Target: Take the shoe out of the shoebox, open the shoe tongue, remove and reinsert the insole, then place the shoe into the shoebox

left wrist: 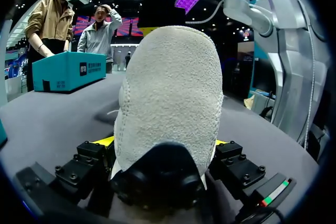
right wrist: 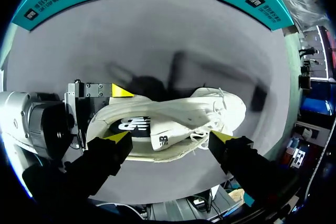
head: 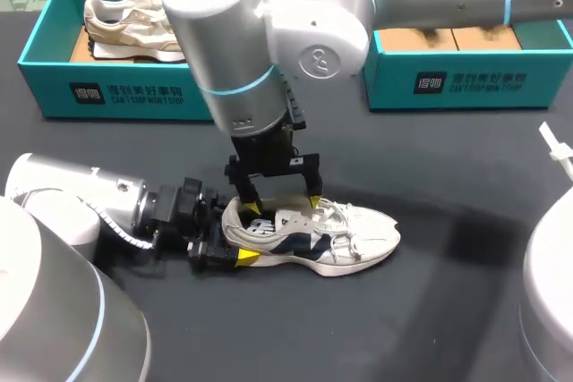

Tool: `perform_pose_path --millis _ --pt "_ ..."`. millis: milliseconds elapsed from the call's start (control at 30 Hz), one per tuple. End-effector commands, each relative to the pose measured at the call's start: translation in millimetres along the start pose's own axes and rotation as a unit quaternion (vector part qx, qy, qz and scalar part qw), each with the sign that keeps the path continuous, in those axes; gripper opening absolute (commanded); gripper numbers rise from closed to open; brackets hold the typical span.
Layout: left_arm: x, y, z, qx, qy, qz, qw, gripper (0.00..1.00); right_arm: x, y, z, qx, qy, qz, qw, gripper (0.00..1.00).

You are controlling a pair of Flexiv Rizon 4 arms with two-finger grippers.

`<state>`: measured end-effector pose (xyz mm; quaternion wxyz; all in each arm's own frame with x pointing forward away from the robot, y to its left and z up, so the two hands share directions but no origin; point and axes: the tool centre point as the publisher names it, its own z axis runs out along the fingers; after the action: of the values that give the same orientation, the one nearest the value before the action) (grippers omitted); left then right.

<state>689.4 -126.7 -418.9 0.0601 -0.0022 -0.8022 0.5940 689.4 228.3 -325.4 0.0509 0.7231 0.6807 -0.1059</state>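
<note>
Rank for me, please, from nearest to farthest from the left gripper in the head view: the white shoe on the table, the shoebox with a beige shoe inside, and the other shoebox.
1. white shoe: its heel sits between the fingers of the left gripper.
2. shoebox with the beige shoe: at the table's far left.
3. other shoebox: at the far right, across the table.

Desk [head: 448, 328]: dark grey matte top, filling the head view. Even lighting. A soft curved shadow [head: 501, 221] lies across its right side.
</note>
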Motion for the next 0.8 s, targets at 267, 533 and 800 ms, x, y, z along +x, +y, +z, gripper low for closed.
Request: perform_pose_path --millis 267,533,800 --pt "0.3 3.8 3.1 0.000 0.000 0.000 1.000 0.00 5.3 -11.5 10.4 -0.011 -0.052 0.043 0.998 1.00" --pt "0.3 3.8 3.1 0.000 0.000 0.000 1.000 0.00 3.6 -10.7 21.3 -0.021 -0.072 0.051 0.996 1.00" --pt "0.3 3.8 3.1 0.000 0.000 0.000 1.000 0.00 -0.3 -11.1 32.6 -0.029 -0.083 0.057 0.995 1.00"
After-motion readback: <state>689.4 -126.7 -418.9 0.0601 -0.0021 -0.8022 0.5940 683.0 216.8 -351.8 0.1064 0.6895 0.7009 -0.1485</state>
